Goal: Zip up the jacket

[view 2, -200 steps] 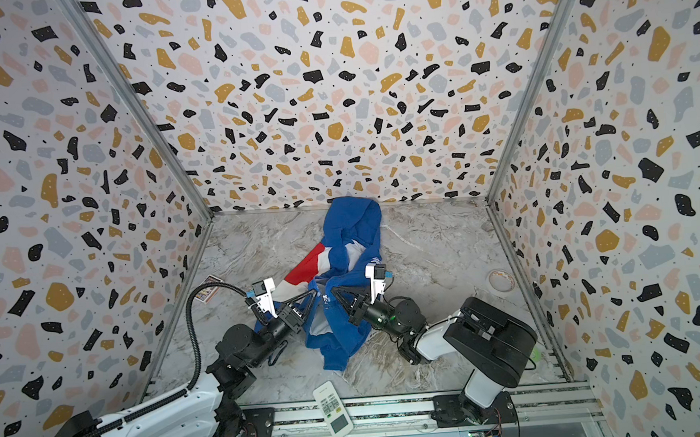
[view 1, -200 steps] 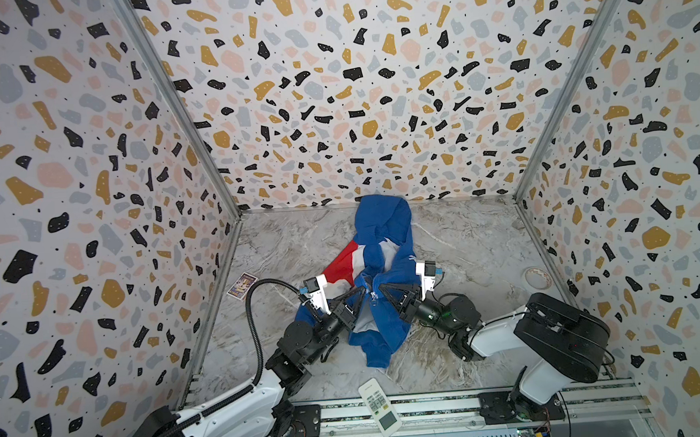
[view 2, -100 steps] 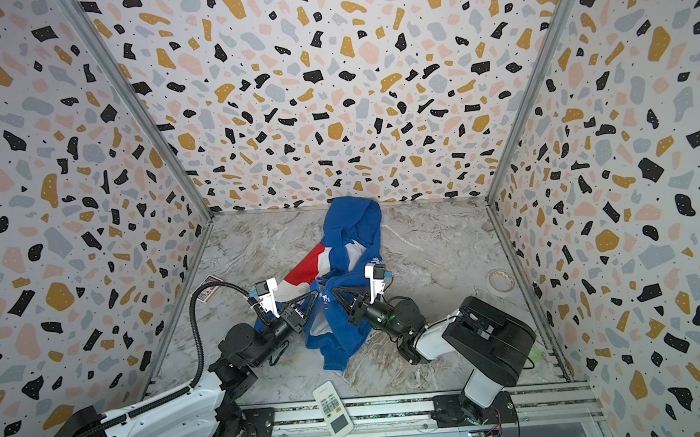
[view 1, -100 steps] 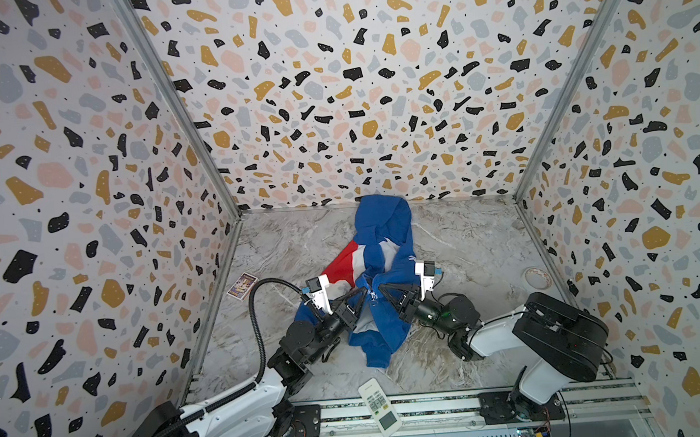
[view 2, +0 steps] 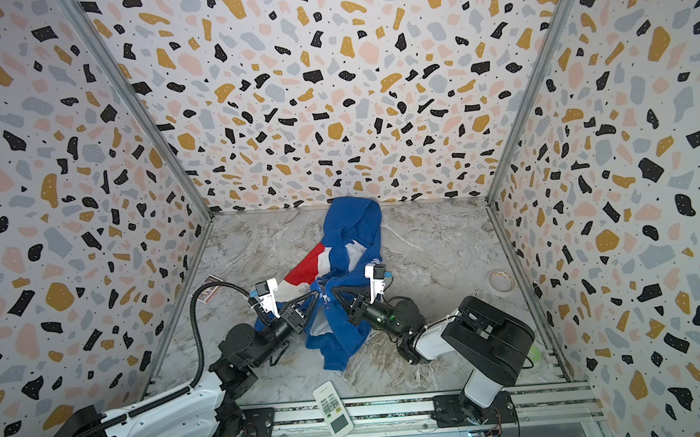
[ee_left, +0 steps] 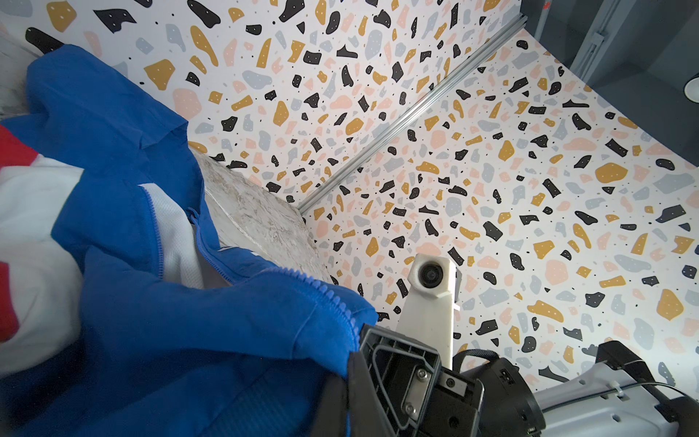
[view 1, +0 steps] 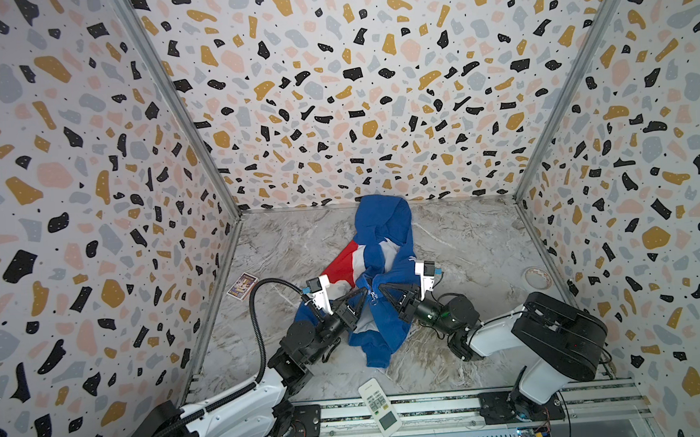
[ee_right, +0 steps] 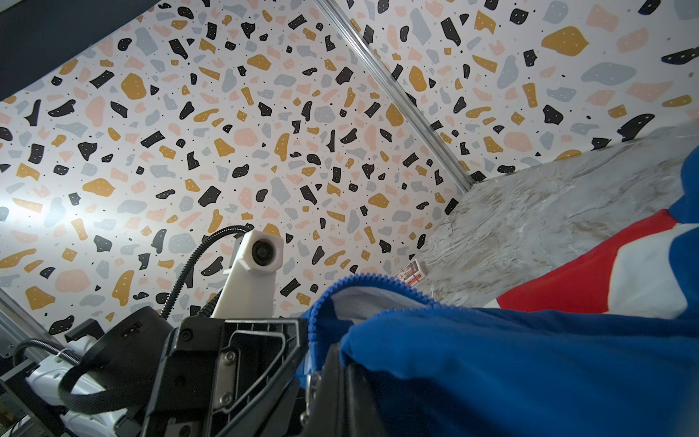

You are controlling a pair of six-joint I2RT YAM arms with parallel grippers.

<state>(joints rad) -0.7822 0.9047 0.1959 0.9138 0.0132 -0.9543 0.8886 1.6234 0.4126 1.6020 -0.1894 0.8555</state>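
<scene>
Nearest, a remote (view 1: 380,407) lies on the front rail, just in front of the jacket (view 1: 384,225). Behind it, the left pincer (view 1: 361,295) and right pincer (view 1: 384,289) stay clenched on the jacket's two zipper edges, tips almost meeting, lifting its lower front off the bench (view 1: 466,241). Nothing has shifted in the last second, so the zipper halves look still unjoined. The hood lies farthest back.

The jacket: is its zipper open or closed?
Open. The jacket shows two separate rows of zipper teeth, with white lining between them.
</scene>
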